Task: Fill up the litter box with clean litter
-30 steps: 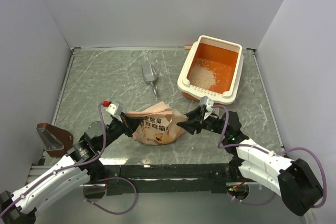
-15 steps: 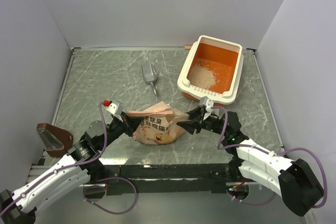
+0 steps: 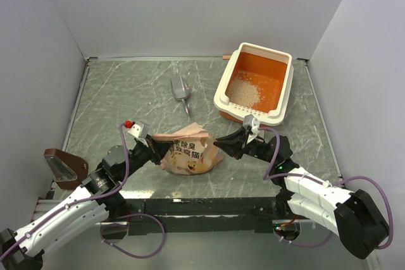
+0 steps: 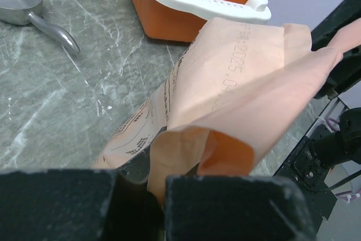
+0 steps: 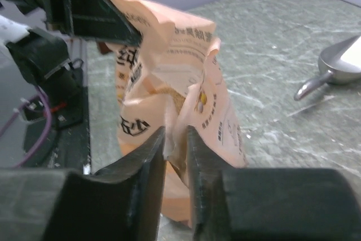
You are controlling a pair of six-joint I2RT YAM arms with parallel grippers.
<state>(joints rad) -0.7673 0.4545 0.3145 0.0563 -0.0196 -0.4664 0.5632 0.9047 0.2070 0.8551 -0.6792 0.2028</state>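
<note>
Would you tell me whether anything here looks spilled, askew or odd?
Nothing clearly spilled. The pale grainy litter is heaped at one end of the orange plastic litter box, most of its floor bare; the pink-orange paper bag is crumpled.

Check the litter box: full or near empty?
Near empty. One small heap of litter lies in the box, toward its slotted end; bare orange floor shows around the heap.
</note>
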